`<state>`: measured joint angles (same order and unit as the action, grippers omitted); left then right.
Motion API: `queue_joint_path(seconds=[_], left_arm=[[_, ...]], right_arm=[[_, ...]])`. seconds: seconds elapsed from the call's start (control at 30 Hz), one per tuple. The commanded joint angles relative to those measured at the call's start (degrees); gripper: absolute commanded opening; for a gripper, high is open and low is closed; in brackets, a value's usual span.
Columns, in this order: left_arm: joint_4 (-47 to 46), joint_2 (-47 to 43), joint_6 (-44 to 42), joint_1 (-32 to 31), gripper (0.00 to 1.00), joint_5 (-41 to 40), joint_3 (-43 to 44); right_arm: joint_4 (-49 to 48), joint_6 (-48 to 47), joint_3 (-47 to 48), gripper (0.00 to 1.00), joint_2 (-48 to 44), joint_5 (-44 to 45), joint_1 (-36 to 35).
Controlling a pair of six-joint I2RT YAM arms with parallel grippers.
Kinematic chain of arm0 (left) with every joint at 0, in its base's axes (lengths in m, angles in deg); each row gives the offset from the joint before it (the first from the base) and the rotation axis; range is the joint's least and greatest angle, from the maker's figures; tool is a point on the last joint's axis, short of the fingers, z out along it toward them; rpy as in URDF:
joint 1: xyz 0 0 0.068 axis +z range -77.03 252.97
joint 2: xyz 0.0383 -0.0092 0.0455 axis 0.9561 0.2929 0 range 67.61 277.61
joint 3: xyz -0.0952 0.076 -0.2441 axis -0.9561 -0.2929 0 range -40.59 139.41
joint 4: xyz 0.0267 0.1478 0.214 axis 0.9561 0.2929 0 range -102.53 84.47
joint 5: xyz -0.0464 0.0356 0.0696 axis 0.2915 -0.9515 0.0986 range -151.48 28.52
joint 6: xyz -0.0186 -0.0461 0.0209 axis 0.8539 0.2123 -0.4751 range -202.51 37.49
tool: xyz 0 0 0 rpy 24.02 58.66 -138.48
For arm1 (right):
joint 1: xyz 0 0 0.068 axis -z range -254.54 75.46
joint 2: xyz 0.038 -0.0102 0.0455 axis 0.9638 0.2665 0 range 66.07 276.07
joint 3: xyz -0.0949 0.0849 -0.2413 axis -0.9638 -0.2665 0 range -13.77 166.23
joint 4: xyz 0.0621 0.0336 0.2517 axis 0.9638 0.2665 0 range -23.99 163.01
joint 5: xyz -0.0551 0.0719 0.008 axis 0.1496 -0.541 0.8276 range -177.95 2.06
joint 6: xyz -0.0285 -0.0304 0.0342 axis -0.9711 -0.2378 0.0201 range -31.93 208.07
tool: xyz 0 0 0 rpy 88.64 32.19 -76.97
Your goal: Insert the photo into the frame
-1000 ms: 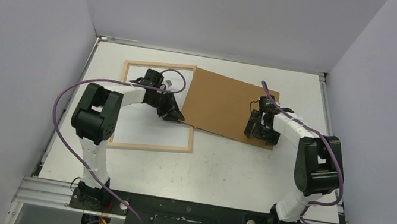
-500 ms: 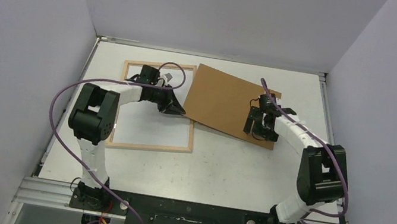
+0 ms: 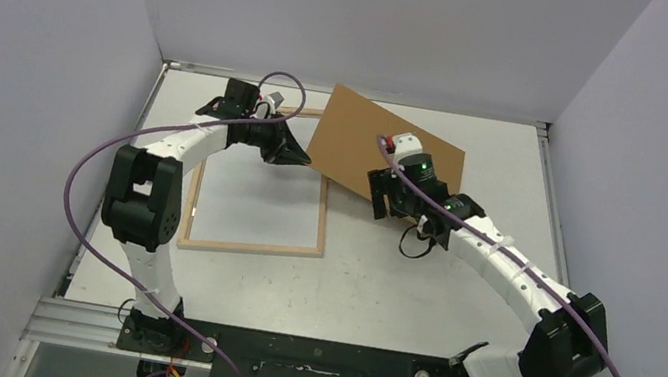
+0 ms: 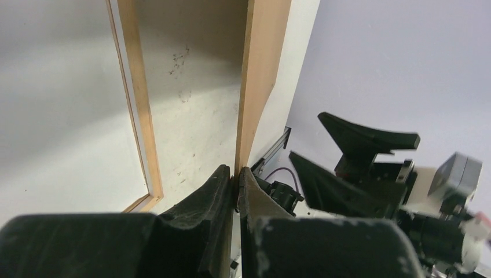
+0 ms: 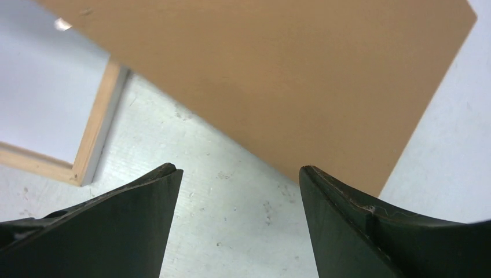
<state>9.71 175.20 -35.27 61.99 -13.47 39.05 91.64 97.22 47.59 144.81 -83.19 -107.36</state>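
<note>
Currently your left hand point(image 4: 236, 174) is clamped on the left edge of the brown board point(image 3: 386, 151), tilted up beside the frame point(image 3: 250, 244) lying flat on the bench point(image 3: 395, 289); your right hand point(image 5: 237, 168), spread apart, sits nearer the board's long near edge; photo not visible.

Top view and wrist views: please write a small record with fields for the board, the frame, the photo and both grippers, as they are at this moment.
board: brown, one edge raised off the table
frame: flat on table, smooth white surface inside, one rail runs under the raised board
photo: not in view
left gripper: shut on the board's edge
right gripper: open, holds nothing, faces the board
</note>
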Motion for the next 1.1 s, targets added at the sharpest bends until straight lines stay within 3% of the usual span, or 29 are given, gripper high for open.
queue_joint_path(seconds=[0.0, 0.23, 0.77, 0.9, 1.07], left_arm=[[2.34, -3.29, 3.06, 1.16, 0.0, 1.25, 2.88], [4.15, -4.03, 3.58, 1.53, 0.0, 2.52, 3.5], [6.04, -5.23, 3.73, 2.09, 0.0, 4.36, 3.06], [6.53, -5.49, 3.73, 2.26, 0.0, 4.81, 3.12], [6.97, -5.7, 3.65, 2.54, 0.0, 5.2, 3.36]], right_arm=[[-5.66, -12.84, -0.66, 0.76, -0.04, 5.25, -6.75], [-11.36, -23.53, -2.23, 0.76, 5.01, 11.78, -14.32], [-23.13, -43.82, -0.47, 0.69, 19.15, 25.22, -15.63], [-26.65, -46.77, -0.99, 0.6, 21.42, 27.87, -15.57], [-29.42, -47.86, -0.78, 0.28, 21.36, 29.08, -15.52]])
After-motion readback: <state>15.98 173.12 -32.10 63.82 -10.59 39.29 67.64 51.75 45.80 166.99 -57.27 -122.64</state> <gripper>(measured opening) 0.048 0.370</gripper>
